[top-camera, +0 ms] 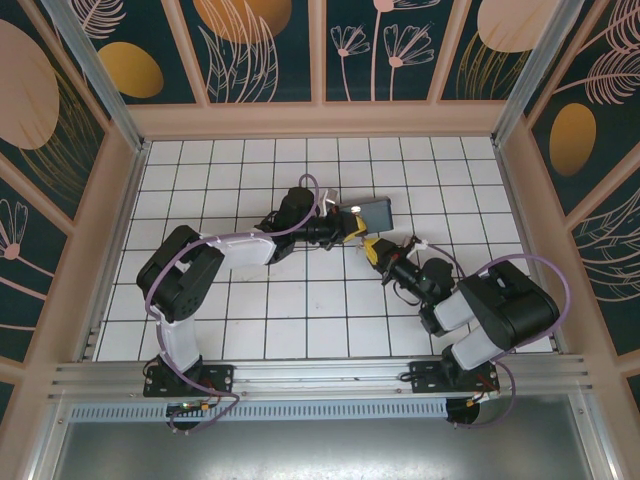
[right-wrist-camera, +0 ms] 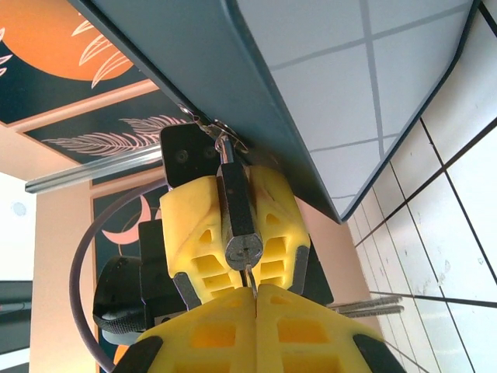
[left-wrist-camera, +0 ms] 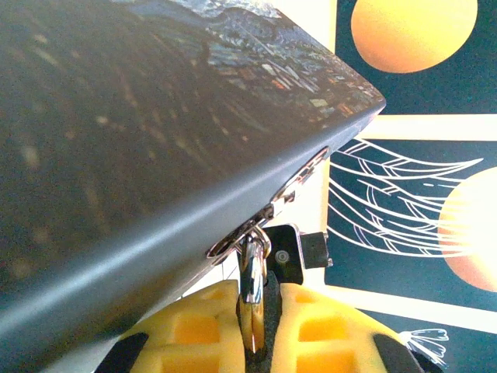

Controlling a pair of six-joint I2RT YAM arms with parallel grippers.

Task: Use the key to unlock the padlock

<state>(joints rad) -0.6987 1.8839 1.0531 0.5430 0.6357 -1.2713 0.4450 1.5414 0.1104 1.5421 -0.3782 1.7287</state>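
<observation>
The small dark padlock [right-wrist-camera: 239,210] hangs by its shackle from the latch of the blue-painted box [right-wrist-camera: 256,85]. My left gripper's yellow fingers [right-wrist-camera: 194,229] are shut on the padlock's body. Its keyhole face points at my right gripper [right-wrist-camera: 256,289], which is shut on the key [right-wrist-camera: 251,278]. The thin blade reaches up to the keyhole. In the left wrist view the shiny padlock [left-wrist-camera: 252,284] sits clamped in my left gripper [left-wrist-camera: 264,294], under the box's edge [left-wrist-camera: 233,202]. From above, the left gripper [top-camera: 347,228] and right gripper [top-camera: 376,250] meet tip to tip beside the box [top-camera: 372,212].
The box stands tilted, lifted off the white tiled floor [top-camera: 250,320] at mid-table. Patterned walls [top-camera: 260,50] and aluminium posts enclose the cell. Thin silvery pieces [right-wrist-camera: 373,307] stick out to the right behind my right fingers.
</observation>
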